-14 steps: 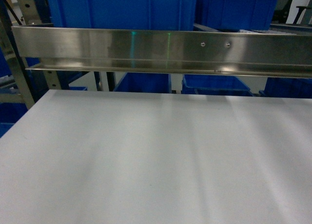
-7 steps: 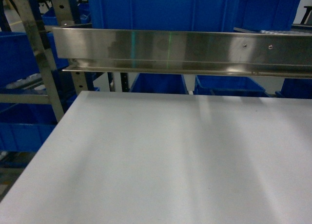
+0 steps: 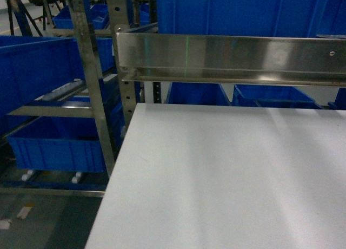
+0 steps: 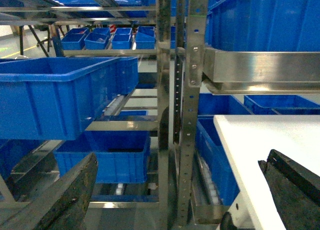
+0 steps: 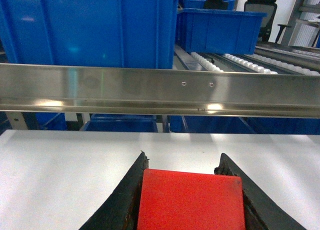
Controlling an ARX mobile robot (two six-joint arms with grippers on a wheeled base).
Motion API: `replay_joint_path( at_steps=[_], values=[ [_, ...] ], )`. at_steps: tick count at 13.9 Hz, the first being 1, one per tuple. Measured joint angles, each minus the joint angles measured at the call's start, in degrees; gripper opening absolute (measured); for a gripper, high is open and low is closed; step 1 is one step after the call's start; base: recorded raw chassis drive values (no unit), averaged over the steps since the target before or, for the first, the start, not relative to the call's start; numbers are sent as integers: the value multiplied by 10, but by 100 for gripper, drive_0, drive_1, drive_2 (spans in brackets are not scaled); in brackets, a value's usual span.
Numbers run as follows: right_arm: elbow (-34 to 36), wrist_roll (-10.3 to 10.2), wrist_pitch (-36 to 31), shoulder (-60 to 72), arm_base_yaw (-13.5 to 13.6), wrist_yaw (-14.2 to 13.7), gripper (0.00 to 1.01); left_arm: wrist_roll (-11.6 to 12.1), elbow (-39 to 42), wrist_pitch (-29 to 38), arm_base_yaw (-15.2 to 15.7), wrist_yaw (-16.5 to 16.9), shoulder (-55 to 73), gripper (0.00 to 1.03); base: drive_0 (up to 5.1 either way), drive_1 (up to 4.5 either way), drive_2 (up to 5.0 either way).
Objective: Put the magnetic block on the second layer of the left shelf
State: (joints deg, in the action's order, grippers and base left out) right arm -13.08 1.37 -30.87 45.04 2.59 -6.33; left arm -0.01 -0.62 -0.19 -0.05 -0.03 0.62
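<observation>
Right now you are in the carry step: the magnetic block (image 5: 191, 200) sits clamped between the two dark fingers (image 5: 122, 202) of the right gripper (image 5: 187, 200), low in the right wrist view and above the white tabletop (image 3: 227, 184). Its red top face is all that shows; how deep the pads bite you cannot tell.

Your left gripper (image 4: 175, 190) hangs with its jaws spread wide and nothing between them, one finger at 7 o'clock and the other at 5 o'clock of its own view.

From the head camera, the left shelf (image 3: 89, 86) stands at about 10 o'clock, beyond the tabletop's left edge, with blue bins (image 3: 57, 143) on its levels. A steel crossbar (image 3: 232, 57) runs across at 12 o'clock, just past the table's far edge. Neither arm shows in the head view.

Next, you likely need to bring the right arm across towards 10 o'clock and line it up with the second layer. The upright posts (image 4: 187, 105) and the bins already on the rails leave little room, so choose your gap before reaching. Count the layers carefully; from these pictures I cannot tell which level is the second.
</observation>
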Motion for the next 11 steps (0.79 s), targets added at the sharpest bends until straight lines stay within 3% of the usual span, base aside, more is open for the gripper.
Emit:
replay_joint_path(
  at_steps=[11],
  values=[
    [0, 0, -2, -1, 0, 1, 34, 0, 0, 0, 0, 0, 0, 98, -499, 242, 242]
  ],
)
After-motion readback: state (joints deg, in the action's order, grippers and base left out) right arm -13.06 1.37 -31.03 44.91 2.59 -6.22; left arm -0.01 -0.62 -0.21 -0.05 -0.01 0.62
